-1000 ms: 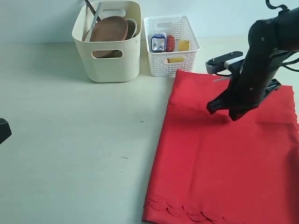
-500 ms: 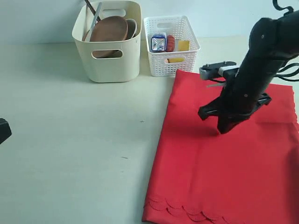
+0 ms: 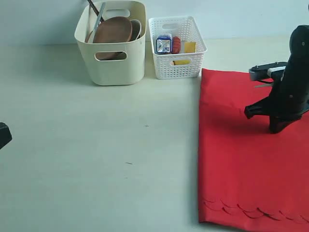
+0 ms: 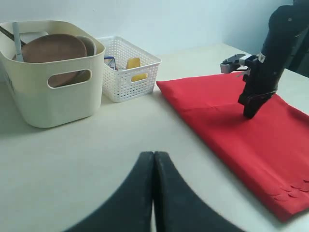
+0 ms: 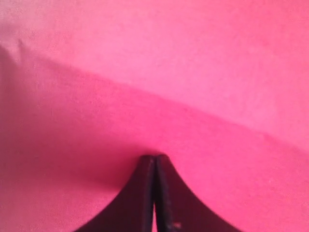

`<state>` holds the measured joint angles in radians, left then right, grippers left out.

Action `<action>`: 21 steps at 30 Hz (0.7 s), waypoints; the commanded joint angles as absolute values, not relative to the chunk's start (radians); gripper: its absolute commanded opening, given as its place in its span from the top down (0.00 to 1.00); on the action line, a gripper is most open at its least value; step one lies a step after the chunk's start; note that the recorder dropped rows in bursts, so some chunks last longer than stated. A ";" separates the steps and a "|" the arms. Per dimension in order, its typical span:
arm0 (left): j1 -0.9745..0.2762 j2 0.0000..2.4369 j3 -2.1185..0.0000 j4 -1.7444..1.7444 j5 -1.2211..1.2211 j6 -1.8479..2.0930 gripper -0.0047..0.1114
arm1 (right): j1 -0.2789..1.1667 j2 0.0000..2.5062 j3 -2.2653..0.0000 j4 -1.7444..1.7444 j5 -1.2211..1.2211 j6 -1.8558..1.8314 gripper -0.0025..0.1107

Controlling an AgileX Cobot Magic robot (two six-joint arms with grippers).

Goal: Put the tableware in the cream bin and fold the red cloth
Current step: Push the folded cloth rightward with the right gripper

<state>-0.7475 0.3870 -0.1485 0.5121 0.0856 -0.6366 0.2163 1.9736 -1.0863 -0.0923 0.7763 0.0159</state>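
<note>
The red cloth [image 3: 236, 159] lies flat on the right of the table, its scalloped edge [image 3: 251, 211] toward the front. My right gripper [image 3: 273, 129] is shut, its tips pressed down on the cloth [image 5: 193, 58] near its far part. The cream bin [image 3: 111, 67] at the back holds the tableware: a wooden plate [image 3: 112, 30], a white bowl [image 3: 136, 28], a knife [image 3: 98, 19] and chopsticks [image 3: 91, 6]. My left gripper [image 4: 153, 153] is shut and empty, high over bare table at the left, far from the cloth [image 4: 217, 104].
A white lattice basket [image 3: 176, 63] with a blue-white carton [image 3: 163, 43] and food items stands right of the bin, just behind the cloth's far left corner. A dark part of my left arm [image 3: 4, 134] shows at the left edge.
My right gripper has moved to the right, and the red cloth has slid right with it. Its left edge now lies further from the table's middle. The left arm has not moved.
</note>
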 commanded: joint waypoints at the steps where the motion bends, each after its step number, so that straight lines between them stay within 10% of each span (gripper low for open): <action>1: -0.743 0.384 -0.143 0.513 0.086 -0.632 0.95 | 0.171 2.001 -1.124 -0.117 0.823 0.029 0.98; 21: -0.743 0.384 -0.143 0.513 0.086 -0.632 0.95 | 0.166 1.819 -0.956 -0.044 0.673 0.000 0.98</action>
<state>-0.7475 0.3870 -0.1485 0.5121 0.0856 -0.6366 0.1708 1.7758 -0.9802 -0.0546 0.7458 0.0089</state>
